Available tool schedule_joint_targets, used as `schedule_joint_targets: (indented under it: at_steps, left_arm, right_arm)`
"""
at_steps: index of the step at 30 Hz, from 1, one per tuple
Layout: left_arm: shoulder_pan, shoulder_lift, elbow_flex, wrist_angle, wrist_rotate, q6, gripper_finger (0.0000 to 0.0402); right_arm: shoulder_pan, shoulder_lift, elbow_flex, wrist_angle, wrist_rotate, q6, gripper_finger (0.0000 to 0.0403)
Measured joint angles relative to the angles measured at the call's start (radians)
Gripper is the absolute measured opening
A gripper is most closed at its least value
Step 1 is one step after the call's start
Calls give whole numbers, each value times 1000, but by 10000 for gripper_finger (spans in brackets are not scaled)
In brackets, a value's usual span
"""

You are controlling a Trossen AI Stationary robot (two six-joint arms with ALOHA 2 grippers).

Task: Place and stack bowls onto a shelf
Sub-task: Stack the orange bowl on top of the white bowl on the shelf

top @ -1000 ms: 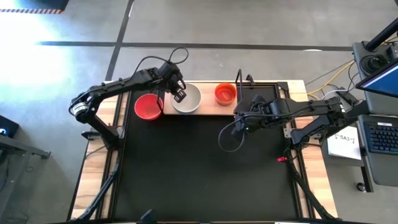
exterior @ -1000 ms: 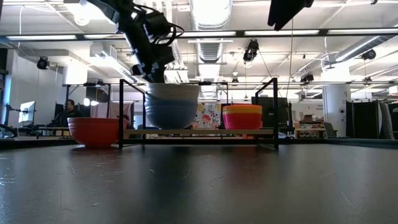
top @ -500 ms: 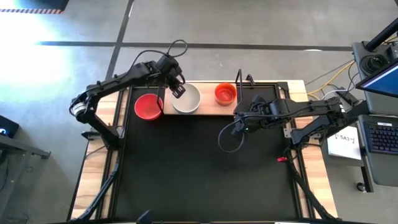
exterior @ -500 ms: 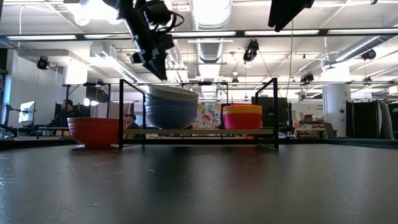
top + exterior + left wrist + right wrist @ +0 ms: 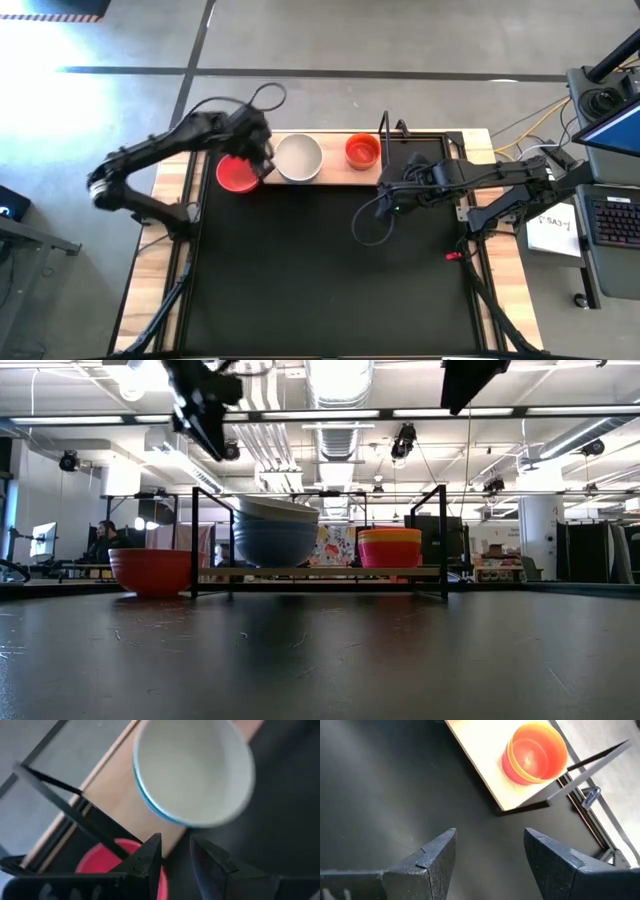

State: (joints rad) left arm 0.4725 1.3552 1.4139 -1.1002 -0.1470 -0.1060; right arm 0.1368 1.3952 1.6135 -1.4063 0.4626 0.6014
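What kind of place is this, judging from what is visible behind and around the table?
Probably a robotics lab or a big open workshop. The low view shows exposed ceiling pipes and long strip lights, and a person at a desk. The high view shows a laptop beside the table.

- High view: looks straight down from above on the whole black mat point(image 5: 330, 270), both arms, and the shelf point(image 5: 335, 172) at its far edge.
- Low view: sits at mat level, facing level across to the shelf point(image 5: 320, 572) and the room behind.
- Left wrist view: close to the white bowl point(image 5: 192, 770).
- Right wrist view: looks down from farther off at the orange bowls point(image 5: 535, 752), also seen from above and from table level.
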Motion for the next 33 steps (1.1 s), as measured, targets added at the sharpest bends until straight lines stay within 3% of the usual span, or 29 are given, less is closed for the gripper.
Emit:
schedule_joint_targets:
  at_steps: [7,13,25,29,33]
  left_arm:
    - [-120,-214,-245,-22,-1,-190,86]
    - [-175,-284,-457,-23,-1,-219,86]
    - [-172,-207,-604,137,-99,-117,86]
    - [-158,-153,-624,181,-180,-100,86]
    - [-129,-110,-635,217,-141,-59,86]
  right_arm:
    - [0,0,-10,-11,0,-15,219]
    - [0,0,-11,-10,1,-20,219]
    - [0,0,-11,-10,0,14,219]
    - [0,0,-11,-10,0,17,219]
    - [0,0,-11,-10,0,20,219]
